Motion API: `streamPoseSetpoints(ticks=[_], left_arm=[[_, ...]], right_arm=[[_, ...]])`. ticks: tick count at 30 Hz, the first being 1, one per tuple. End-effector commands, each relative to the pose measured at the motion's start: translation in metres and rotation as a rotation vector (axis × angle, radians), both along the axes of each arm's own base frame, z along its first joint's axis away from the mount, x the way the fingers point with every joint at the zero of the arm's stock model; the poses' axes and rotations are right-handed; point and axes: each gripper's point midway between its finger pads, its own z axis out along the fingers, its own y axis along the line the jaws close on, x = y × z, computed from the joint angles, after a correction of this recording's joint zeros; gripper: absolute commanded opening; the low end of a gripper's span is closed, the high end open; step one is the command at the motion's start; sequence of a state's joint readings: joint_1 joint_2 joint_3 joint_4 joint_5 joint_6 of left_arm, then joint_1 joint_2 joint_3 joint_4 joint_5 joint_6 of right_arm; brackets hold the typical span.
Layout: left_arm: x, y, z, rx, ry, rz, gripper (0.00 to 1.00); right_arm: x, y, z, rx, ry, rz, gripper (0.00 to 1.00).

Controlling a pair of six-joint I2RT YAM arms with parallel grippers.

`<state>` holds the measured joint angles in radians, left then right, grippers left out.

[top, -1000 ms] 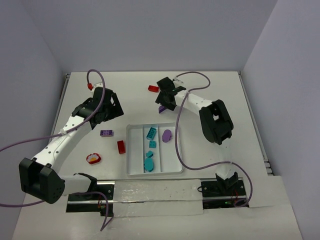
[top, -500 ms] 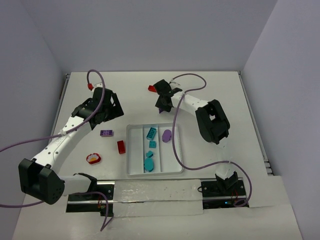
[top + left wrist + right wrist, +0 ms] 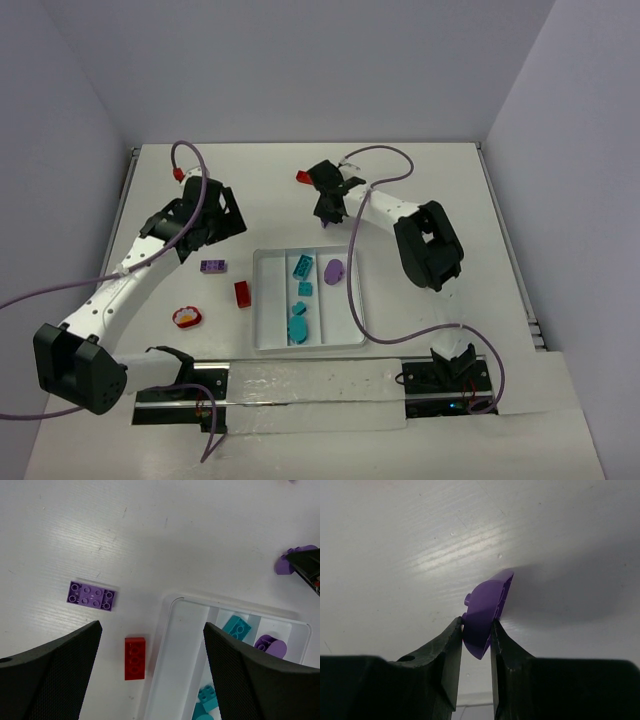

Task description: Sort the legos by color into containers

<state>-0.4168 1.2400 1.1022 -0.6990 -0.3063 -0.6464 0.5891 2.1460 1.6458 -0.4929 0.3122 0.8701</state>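
Observation:
My right gripper (image 3: 476, 625) is shut on a rounded purple lego (image 3: 487, 605), which stands tilted on edge against the table just beyond the tray. In the top view this gripper (image 3: 326, 208) covers the lego. My left gripper (image 3: 151, 640) hangs open and empty above the table (image 3: 222, 222), just outside the tray's back left corner. Below it lie a purple lego (image 3: 91, 595) and a red lego (image 3: 134, 658). The white tray (image 3: 262, 300) has three containers. The left one is bare, the middle one holds several teal legos (image 3: 302, 266), and the right one holds a purple rounded lego (image 3: 333, 271).
Another red lego (image 3: 306, 177) lies on the table behind the right gripper. A red rounded piece with white and yellow on top (image 3: 186, 316) sits left of the tray. Purple cables loop from both arms over the table, one across the tray's right side.
The right gripper has shifted slightly left, dropped onto the purple rounded lego and shut on it. The left arm has barely moved and stays open.

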Motion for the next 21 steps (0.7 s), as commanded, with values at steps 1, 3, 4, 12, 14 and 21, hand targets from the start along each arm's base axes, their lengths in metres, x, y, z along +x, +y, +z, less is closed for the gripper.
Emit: streamPoseSetpoints(ticks=[1, 3, 4, 12, 14, 21], left_arm=[[0.003, 0.003, 0.01, -0.014, -0.051, 0.013, 0.91], [0.003, 0.002, 0.009, -0.02, -0.049, 0.012, 0.91], [0.003, 0.001, 0.009, -0.024, -0.05, 0.011, 0.91], [0.003, 0.004, 0.011, -0.025, -0.059, 0.028, 0.91], [0.003, 0.004, 0.011, -0.021, -0.06, 0.03, 0.91], [0.004, 0.008, 0.012, -0.006, -0.059, 0.041, 0.91]], right_arm=[[0.002, 0.001, 0.061, 0.03, -0.129, 0.018, 0.0], [-0.002, 0.001, 0.073, 0.036, -0.156, 0.043, 0.0], [-0.003, 0.001, 0.082, 0.043, -0.174, 0.053, 0.0], [-0.034, 0.007, 0.132, 0.111, -0.281, 0.149, 0.0], [-0.048, 0.005, 0.128, 0.094, -0.274, 0.172, 0.0], [-0.126, -0.031, 0.095, 0.048, -0.237, 0.216, 0.0]])
